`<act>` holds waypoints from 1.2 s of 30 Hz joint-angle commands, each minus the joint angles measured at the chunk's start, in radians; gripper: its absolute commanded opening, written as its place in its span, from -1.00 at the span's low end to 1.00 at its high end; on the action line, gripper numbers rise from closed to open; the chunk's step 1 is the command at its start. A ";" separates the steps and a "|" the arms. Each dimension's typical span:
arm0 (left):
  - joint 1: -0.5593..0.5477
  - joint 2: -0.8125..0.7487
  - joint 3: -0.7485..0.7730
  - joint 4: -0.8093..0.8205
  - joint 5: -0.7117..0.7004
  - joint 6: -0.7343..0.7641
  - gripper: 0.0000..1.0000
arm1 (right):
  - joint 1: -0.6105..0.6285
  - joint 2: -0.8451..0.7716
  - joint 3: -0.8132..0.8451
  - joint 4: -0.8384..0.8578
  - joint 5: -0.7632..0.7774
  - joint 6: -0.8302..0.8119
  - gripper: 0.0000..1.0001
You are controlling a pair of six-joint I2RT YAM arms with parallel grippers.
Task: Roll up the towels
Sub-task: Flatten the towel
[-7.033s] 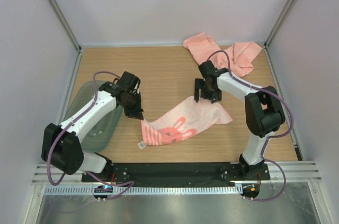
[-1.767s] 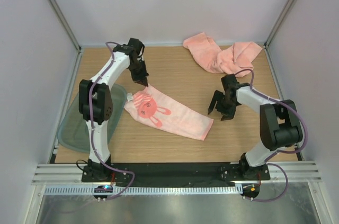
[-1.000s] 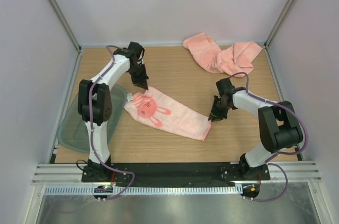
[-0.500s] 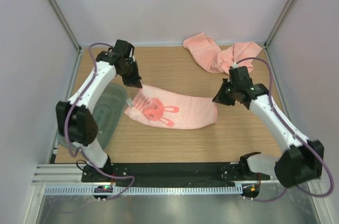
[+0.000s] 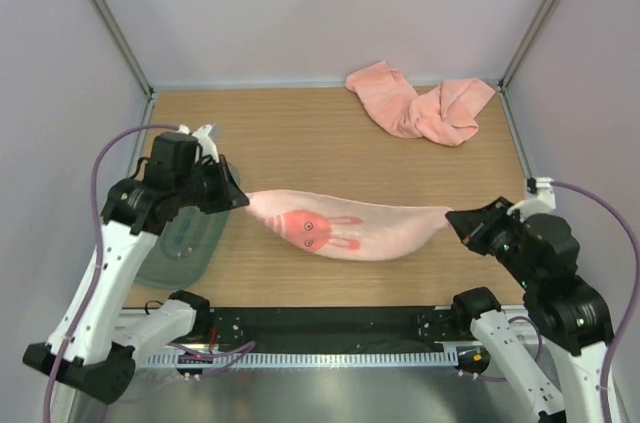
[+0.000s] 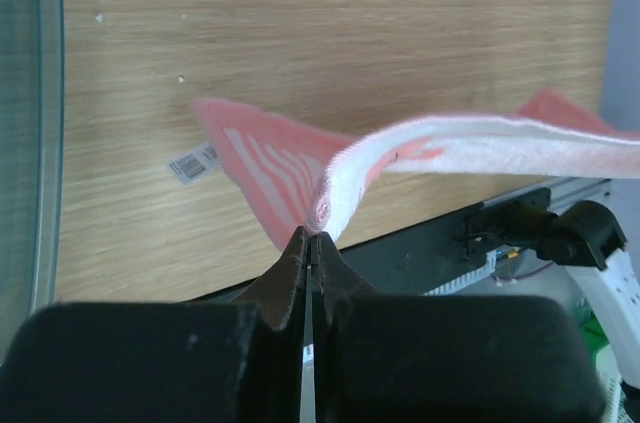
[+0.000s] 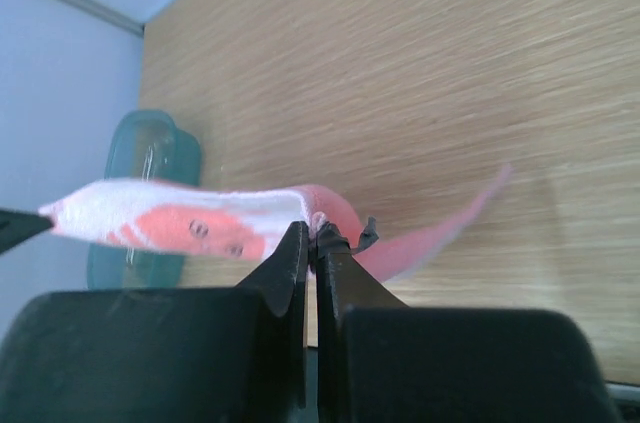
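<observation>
Pink towel (image 5: 350, 228) is hanging stretched over the table (image 5: 320, 133). Pinching its striped end tight are the left fingers (image 6: 292, 268); the right fingers (image 7: 292, 261) are clenching the opposite end. Left wrist view is showing a barcode tag (image 6: 193, 164) by the stripes; only the overhead view is showing more towels (image 5: 420, 108) heaped at the far right.

One towel (image 5: 370, 233) spans left tool (image 5: 243, 201) to right tool (image 5: 450, 215); other towels (image 5: 420, 113) behind, tray (image 5: 185, 243) left.

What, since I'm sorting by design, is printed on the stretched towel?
A darker coral rabbit on the salmon-pink towel; top external view shows it best.
</observation>
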 commanded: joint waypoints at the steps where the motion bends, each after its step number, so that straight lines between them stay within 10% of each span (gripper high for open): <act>1: -0.001 -0.115 0.004 -0.020 0.065 -0.021 -1.00 | 0.002 -0.063 0.025 -0.121 0.189 0.117 -0.98; 7: -0.001 -0.102 0.027 -0.040 0.063 -0.093 -0.99 | 0.002 0.162 0.100 -0.172 0.398 0.139 -0.98; 14: 0.008 0.303 0.014 0.151 -0.019 -0.133 -1.00 | -0.016 0.619 0.109 0.064 0.412 0.059 -0.98; 27: 0.072 1.165 0.749 0.038 -0.118 -0.075 -1.00 | -0.172 1.400 0.465 0.392 0.165 -0.106 -0.97; 31: 0.086 1.282 0.889 -0.015 -0.122 -0.075 -0.77 | -0.179 1.496 0.588 0.376 0.153 -0.151 0.41; 36: 0.092 1.226 0.888 -0.023 -0.174 -0.075 0.15 | -0.191 1.484 0.695 0.290 0.240 -0.198 0.73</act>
